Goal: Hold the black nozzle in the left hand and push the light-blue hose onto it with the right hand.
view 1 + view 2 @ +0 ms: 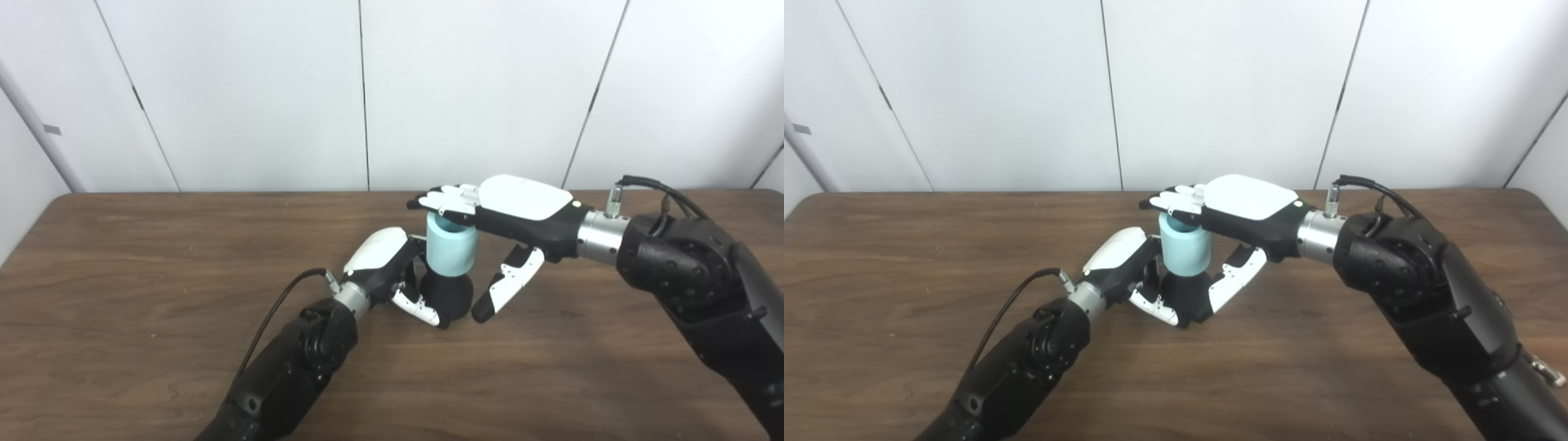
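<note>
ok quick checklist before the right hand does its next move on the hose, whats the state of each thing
1. Left hand gripping the black nozzle: ok, its fingers wrap the base.
2. Light-blue hose sitting on top of the nozzle, upright: ok, it stands straight above the black part.
3. Right hand over the hose's open top: ok, flat, fingers across the rim.
4. Right hand actually pressing the rim: cannot tell, contact is not clear in either view.
5. Right thumb clear of the nozzle: ok, it hangs beside it with a gap in the left eye view.
6. Hose fully seated: cannot tell, the joint's inside is hidden.
</note>
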Robot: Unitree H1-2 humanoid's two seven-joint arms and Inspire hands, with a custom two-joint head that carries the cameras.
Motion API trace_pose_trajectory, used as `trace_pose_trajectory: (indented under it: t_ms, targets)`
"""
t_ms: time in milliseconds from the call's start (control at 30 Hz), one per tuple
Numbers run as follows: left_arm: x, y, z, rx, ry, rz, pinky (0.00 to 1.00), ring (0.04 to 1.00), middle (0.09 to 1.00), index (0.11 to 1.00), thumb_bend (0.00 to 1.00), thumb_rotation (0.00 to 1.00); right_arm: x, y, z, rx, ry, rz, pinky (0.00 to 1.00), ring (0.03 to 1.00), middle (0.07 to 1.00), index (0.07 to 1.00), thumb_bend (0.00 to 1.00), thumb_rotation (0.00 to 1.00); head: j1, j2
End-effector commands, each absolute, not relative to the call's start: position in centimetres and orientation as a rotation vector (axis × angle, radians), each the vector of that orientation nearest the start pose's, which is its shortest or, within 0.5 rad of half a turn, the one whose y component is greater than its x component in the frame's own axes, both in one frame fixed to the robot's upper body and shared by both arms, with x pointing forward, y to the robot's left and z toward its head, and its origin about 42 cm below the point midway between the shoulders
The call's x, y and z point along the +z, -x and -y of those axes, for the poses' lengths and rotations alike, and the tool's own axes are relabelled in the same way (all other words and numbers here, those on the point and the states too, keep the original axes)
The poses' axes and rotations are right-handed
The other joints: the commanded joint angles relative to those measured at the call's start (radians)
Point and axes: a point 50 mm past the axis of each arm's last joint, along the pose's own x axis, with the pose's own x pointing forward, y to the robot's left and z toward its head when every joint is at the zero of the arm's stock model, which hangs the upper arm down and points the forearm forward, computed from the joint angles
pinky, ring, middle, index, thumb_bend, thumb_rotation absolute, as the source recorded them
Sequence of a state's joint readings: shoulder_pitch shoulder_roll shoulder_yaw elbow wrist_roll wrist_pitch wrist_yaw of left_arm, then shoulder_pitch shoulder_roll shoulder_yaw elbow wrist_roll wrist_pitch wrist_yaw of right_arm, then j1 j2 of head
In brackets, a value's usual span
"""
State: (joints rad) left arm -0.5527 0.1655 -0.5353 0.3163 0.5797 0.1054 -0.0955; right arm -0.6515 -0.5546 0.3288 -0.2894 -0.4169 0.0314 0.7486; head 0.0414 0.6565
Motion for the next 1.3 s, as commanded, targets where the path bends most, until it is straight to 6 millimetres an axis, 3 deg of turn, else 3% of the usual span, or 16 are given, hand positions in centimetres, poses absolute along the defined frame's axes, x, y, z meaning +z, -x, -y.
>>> trace_pose_trajectory:
  t_ms: [0, 400, 467, 633, 1267]
  targets:
    - [11.1, -39.8, -11.5, -0.617, -1.093, 0.008, 0.33, 0.395, 0.404, 0.494, 0.52, 0.0, 36.2, -37.2, 20.9, 0.816, 1.324, 0.565, 1.0, 1.0, 1.0, 1.0, 0.88, 0.89, 0.0, 0.001]
    - [11.2, -40.0, -11.8, -0.618, -1.095, 0.008, 0.34, 0.394, 0.4, 0.493, 0.52, 0.0, 33.9, -36.5, 21.3, 0.968, 1.372, 0.445, 0.98, 1.0, 1.0, 0.961, 0.92, 0.86, 0.0, 0.009]
    - [11.3, -40.0, -11.8, -0.618, -1.096, 0.009, 0.34, 0.39, 0.458, 0.485, 0.53, 0.0, 33.3, -36.5, 21.3, 0.983, 1.372, 0.42, 0.99, 1.0, 1.0, 0.964, 0.93, 0.87, 0.0, 0.009]
    - [11.4, -40.0, -11.7, -0.619, -1.096, 0.011, 0.33, 0.38, 0.473, 0.483, 0.53, 0.0, 31.7, -36.8, 21.5, 1.01, 1.391, 0.375, 1.0, 1.0, 1.0, 0.978, 0.96, 0.91, 0.002, 0.014]
    - [11.7, -39.9, -11.7, -0.616, -1.086, 0.014, 0.3, 0.362, 0.472, 0.483, 0.53, 0.0, 30.3, -38.1, 20.9, 0.987, 1.372, 0.308, 1.0, 1.0, 1.0, 0.986, 0.91, 0.89, 0.003, 0.025]
